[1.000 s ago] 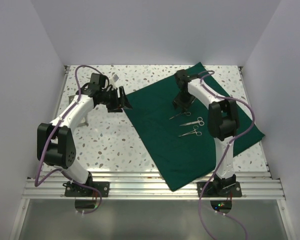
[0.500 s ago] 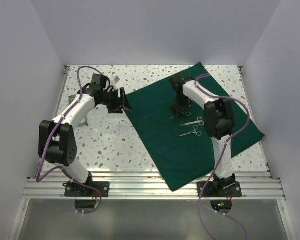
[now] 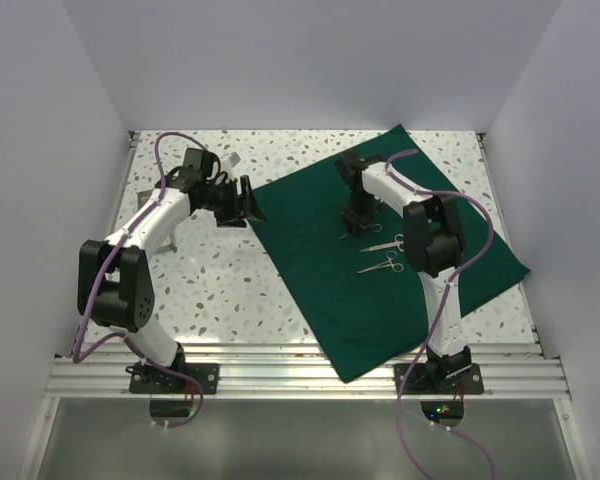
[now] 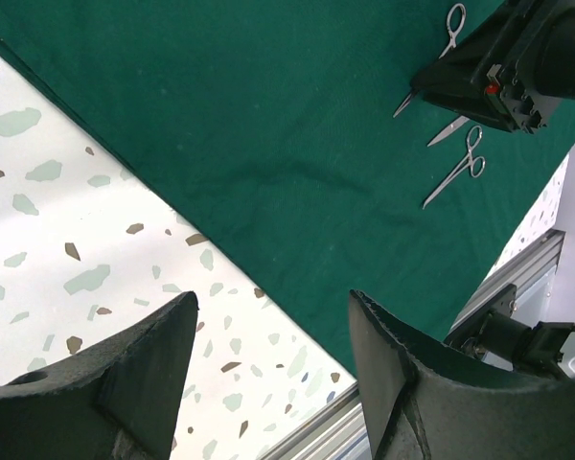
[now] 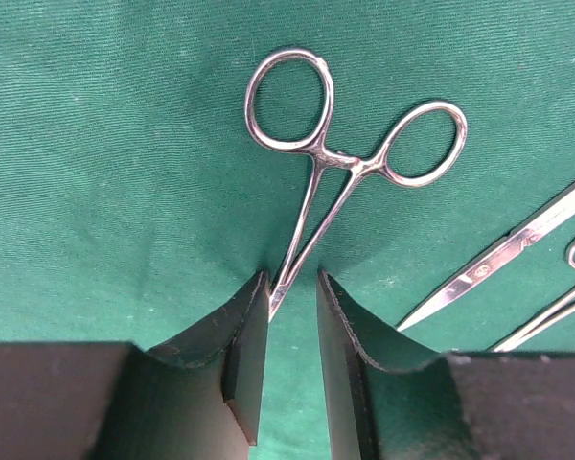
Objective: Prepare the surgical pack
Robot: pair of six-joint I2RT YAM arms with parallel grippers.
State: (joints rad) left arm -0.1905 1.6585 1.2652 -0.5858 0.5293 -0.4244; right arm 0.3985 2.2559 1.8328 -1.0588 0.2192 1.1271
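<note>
The dark green drape lies spread flat on the table, and it also shows in the left wrist view. Three silver instruments lie on it: forceps, a straight scissor-like one and a second forceps. My right gripper is down on the cloth. Its jaws stand narrowly apart around the forceps tip, which touches the left finger. My left gripper is open and empty above the drape's left edge. A tray is partly in view under my left arm.
The tray sits on the speckled table behind the left arm. White walls enclose three sides. An aluminium rail runs along the near edge, just below the drape's front corner.
My right wrist has shifted slightly left over the forceps on the drape. The left arm has barely moved.
</note>
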